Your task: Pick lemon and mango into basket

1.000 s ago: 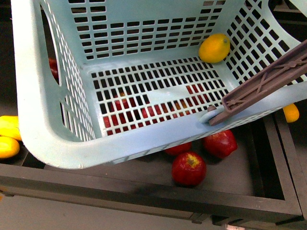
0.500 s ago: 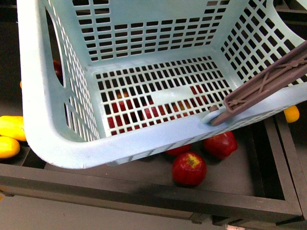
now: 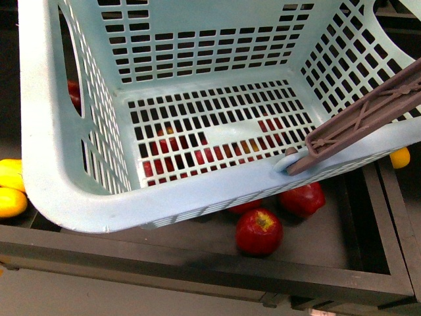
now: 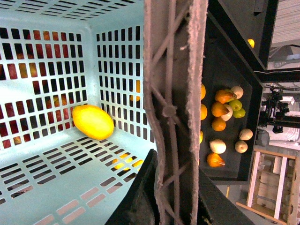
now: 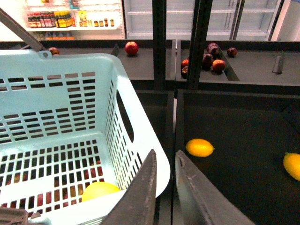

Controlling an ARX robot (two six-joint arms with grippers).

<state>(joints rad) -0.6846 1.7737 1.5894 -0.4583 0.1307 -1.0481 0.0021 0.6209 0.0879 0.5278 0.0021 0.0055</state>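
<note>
- Basket (image 3: 59, 184) first: we see it filling the front view, tilted and hanging above a dark tray (image 3: 316, 253). Red apples (image 3: 259, 230) lie on that tray, and more of them show through the slotted floor.
- The brown basket handle (image 3: 368, 112) slants across the right-hand rim.
- In the left wrist view, the left gripper (image 4: 177, 164) is clamped on the basket handle (image 4: 173, 70). We see one dark finger (image 4: 140, 197) on either side and the ribbed bar pinched between them.
- We find the lemon (image 4: 93, 122) inside the basket (image 4: 92, 70), lying on the floor where it meets a slotted wall, close to a corner.
- The right wrist view shows the lemon (image 5: 99, 190) low on the floor, partly behind the near rim.
- The right gripper (image 5: 166, 154) hangs just beside the rounded corner of the basket (image 5: 70, 61). Its fingers are drawn close with only a thin slit between them, and they grip nothing.
- Yellow fruits lie outside the basket. Two yellow fruits (image 3: 12, 201) sit at the left edge of the front view and one (image 3: 399, 157) at the right. The right wrist view shows two more (image 5: 200, 147) on the dark tray (image 5: 234, 122).
- We cannot tell which of them is the mango.
- Beyond the handle, the left wrist view shows mixed fruits (image 4: 225, 122), orange, pale and green, in another compartment.
</note>
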